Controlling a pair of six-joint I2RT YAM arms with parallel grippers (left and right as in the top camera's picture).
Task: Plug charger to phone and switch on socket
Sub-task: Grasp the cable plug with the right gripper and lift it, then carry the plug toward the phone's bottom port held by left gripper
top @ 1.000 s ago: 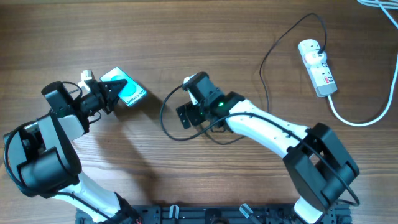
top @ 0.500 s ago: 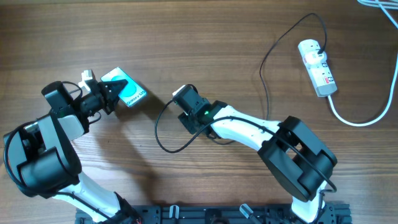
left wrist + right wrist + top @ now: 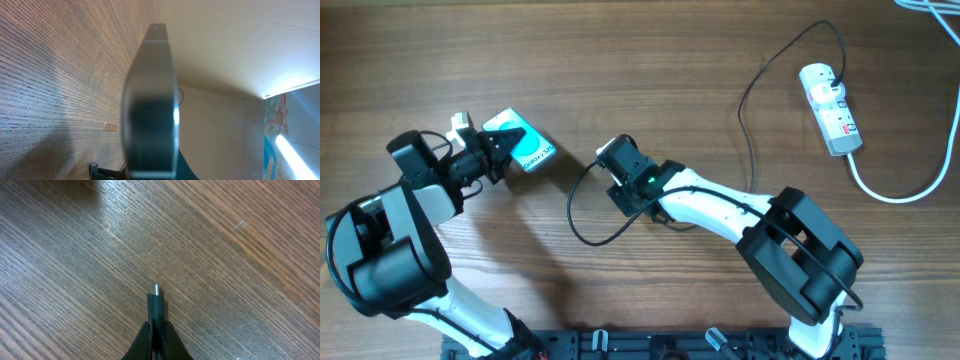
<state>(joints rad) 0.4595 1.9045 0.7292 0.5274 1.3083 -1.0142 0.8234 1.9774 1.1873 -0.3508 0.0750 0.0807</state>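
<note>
Black charger tip point(image 3: 155, 300) juts beyond the clamped right gripper point(image 3: 156, 329)

My left arm point(image 3: 395, 245) and right arm point(image 3: 720, 205): white shells, black joints, black cables; right gripper point(image 3: 155, 329) black, tapered; green lamp point(image 3: 647, 181) behind.

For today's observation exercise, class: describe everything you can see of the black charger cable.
The charger is a thin black cable. Its black connector, tipped with silver metal, is pinched in the right gripper over the wooden table, pointing forward. Behind it, the cable loops slack on the table, then runs to the white power strip.
</note>
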